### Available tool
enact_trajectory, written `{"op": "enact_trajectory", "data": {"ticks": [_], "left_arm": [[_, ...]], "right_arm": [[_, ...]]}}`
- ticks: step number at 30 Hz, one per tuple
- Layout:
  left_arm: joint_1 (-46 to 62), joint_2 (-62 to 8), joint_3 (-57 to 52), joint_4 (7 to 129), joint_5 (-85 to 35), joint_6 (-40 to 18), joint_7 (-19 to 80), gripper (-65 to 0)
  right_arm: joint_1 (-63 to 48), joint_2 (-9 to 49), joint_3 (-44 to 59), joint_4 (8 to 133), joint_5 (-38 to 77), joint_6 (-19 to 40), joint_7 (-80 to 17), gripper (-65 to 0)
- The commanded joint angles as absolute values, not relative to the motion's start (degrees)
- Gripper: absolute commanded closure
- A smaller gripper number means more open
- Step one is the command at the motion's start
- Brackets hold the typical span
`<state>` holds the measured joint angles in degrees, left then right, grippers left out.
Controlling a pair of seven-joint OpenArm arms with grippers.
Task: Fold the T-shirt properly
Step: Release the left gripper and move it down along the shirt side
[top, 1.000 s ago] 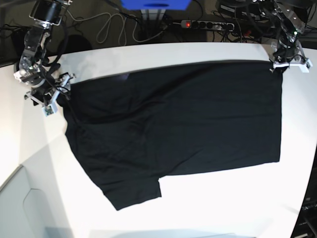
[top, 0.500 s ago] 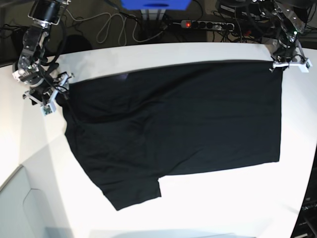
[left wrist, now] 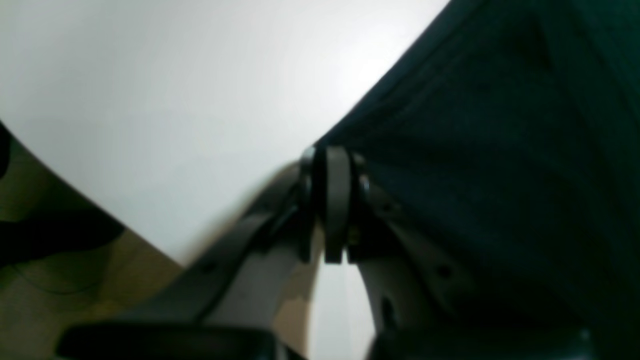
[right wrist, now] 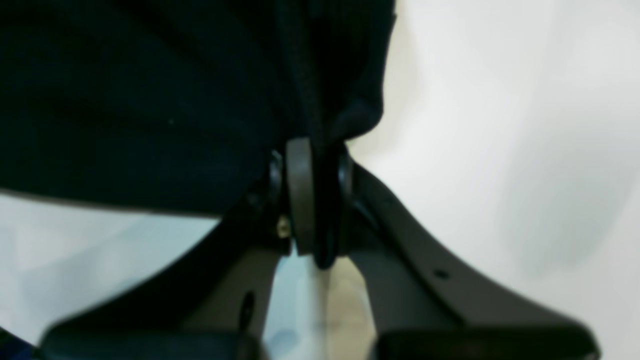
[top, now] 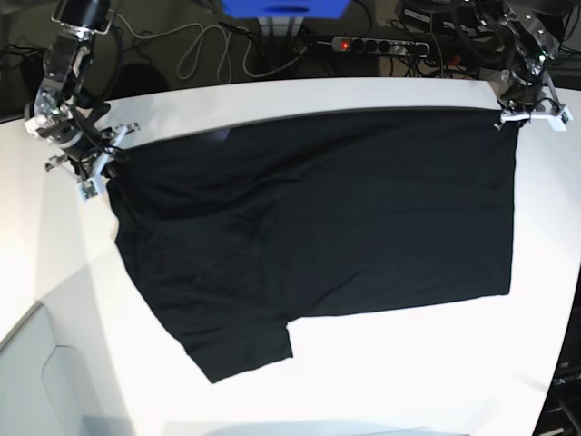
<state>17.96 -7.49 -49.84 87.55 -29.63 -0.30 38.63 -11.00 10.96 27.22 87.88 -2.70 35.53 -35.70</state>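
Note:
The black T-shirt lies spread on the white table, plain side up, one sleeve pointing toward the front. My left gripper is shut on the shirt's far right corner; in the left wrist view its fingertips pinch the black cloth at its edge. My right gripper is shut on the far left corner; the right wrist view shows its pads clamped on a bunched fold of cloth. No print is visible.
Cables and a power strip lie beyond the table's far edge. A blue object stands at the back centre. The table edge runs diagonally at the front right.
My right gripper has moved toward the far edge with its corner, pulling the shirt's left edge up and straighter. The left gripper has stayed in place, and the far edge is tauter.

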Motion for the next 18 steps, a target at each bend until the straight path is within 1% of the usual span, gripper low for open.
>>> {"op": "enact_trajectory", "data": {"ticks": [1, 4, 8, 11, 18], "left_arm": [[18.68, -8.4, -50.42, 88.57, -29.41, -0.13, 38.02, 0.0], [19.03, -8.22, -50.42, 88.57, -29.41, -0.13, 38.02, 0.0], [20.35, -8.04, -50.51, 88.75, -29.49, -0.13, 38.11, 0.0], [21.49, -7.52, -50.42, 91.3, -31.43, -0.13, 38.46, 0.0], [25.36, -6.9, -50.42, 96.48, -35.21, -0.13, 38.02, 0.0]], "right_arm": [[-11.82, 12.53, 28.62, 89.01, -4.0, 36.62, -37.32, -0.9], [-13.67, 12.53, 30.37, 91.74, -3.91, 36.62, -37.32, -0.2], [-18.15, 12.44, 30.46, 98.68, -3.91, 36.62, -37.76, -0.2], [-21.32, 11.65, 30.2, 102.64, -3.91, 36.62, -37.76, -0.2], [-24.92, 11.03, 30.46, 104.4, -3.91, 36.62, -37.85, -0.2]]}}
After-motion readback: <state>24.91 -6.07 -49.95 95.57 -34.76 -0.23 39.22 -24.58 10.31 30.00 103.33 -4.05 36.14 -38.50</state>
